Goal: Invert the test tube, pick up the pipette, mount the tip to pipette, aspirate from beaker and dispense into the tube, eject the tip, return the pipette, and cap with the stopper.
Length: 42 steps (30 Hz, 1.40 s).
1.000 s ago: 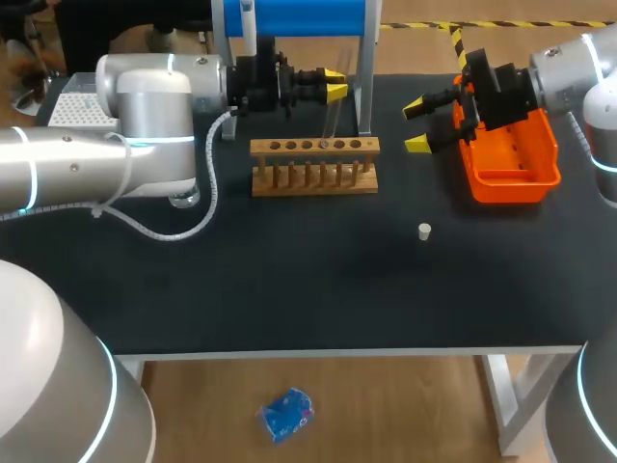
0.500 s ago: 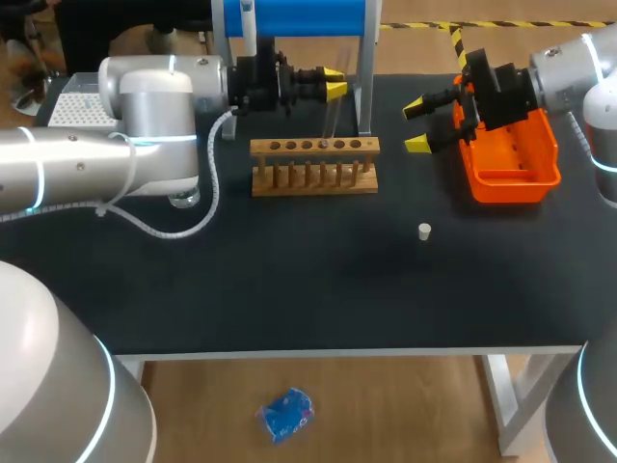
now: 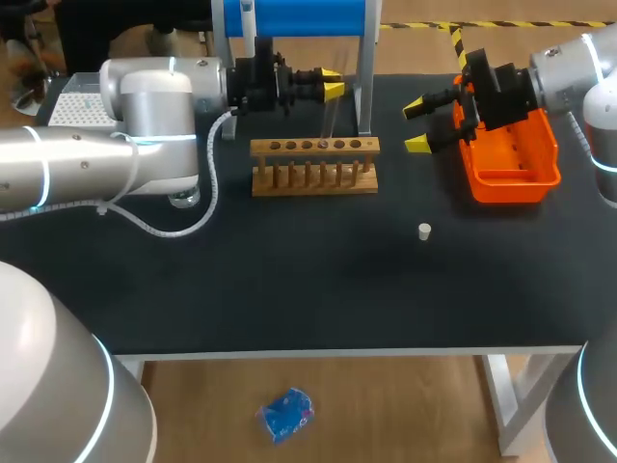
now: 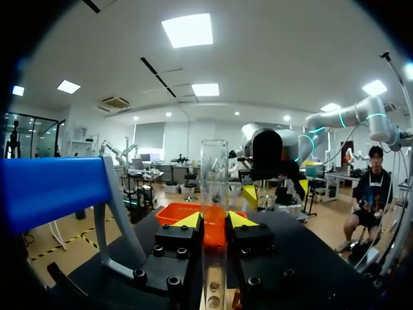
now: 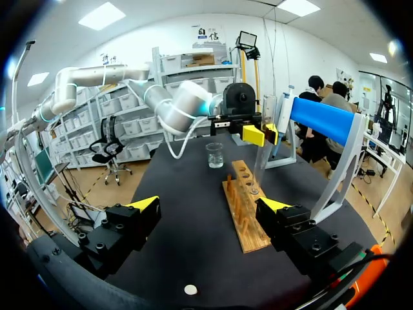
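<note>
My left gripper (image 3: pixel 334 84) is shut on a clear test tube (image 3: pixel 331 118), holding it upright just above the wooden rack (image 3: pixel 314 166). In the left wrist view the tube (image 4: pixel 213 174) stands between the yellow fingertips (image 4: pixel 187 221), its lower end over a rack hole. My right gripper (image 3: pixel 415 125) hangs open and empty beside the orange tray (image 3: pixel 511 174), right of the rack. From the right wrist view, my right gripper (image 5: pixel 211 205) faces the rack (image 5: pixel 244 210), the left gripper (image 5: pixel 259 134) and the tube (image 5: pixel 261 161). A small white stopper (image 3: pixel 424 231) lies on the black table.
A blue stand (image 3: pixel 289 17) rises behind the rack. A glass beaker (image 5: pixel 215 155) sits left of the rack, mostly hidden under my left arm in the head view. A white tip box (image 3: pixel 69 108) is at the far left. The orange tray (image 4: pixel 187 212) shows beyond the left fingers.
</note>
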{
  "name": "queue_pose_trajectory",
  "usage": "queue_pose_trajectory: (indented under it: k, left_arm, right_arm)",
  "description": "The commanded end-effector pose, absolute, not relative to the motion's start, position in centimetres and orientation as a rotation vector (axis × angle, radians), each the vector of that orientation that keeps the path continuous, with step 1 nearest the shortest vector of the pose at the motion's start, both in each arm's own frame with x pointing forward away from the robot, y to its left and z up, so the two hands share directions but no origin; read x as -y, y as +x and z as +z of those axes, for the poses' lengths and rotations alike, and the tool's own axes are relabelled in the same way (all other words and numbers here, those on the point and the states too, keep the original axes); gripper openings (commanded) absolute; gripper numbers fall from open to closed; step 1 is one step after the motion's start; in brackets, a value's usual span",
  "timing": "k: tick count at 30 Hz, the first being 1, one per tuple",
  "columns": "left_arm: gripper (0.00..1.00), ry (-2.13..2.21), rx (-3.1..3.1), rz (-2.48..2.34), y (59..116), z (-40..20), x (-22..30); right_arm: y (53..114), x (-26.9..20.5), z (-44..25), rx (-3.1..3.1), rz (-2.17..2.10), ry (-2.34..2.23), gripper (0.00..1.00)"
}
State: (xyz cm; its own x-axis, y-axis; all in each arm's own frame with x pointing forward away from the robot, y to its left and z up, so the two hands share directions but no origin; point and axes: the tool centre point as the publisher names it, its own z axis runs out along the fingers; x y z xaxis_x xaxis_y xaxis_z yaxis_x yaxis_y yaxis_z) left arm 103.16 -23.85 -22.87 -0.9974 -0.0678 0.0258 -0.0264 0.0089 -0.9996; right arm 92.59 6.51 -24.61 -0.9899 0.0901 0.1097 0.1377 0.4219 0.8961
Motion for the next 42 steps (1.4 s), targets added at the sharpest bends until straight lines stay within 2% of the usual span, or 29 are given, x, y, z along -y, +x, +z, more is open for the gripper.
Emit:
queue_pose_trajectory:
  k: [1,42]
  left_arm:
    - [0.00,-0.099,-2.206,-2.195,103.5,-23.4,23.9]
    - [0.00,-0.111,-2.268,-2.114,101.7,-24.6,21.8]
  right_arm:
    - [92.6,-6.5,-24.6,2.612,-1.650,-0.209,1.00]
    - [92.6,-6.5,-24.6,2.612,-1.650,-0.209,1.00]
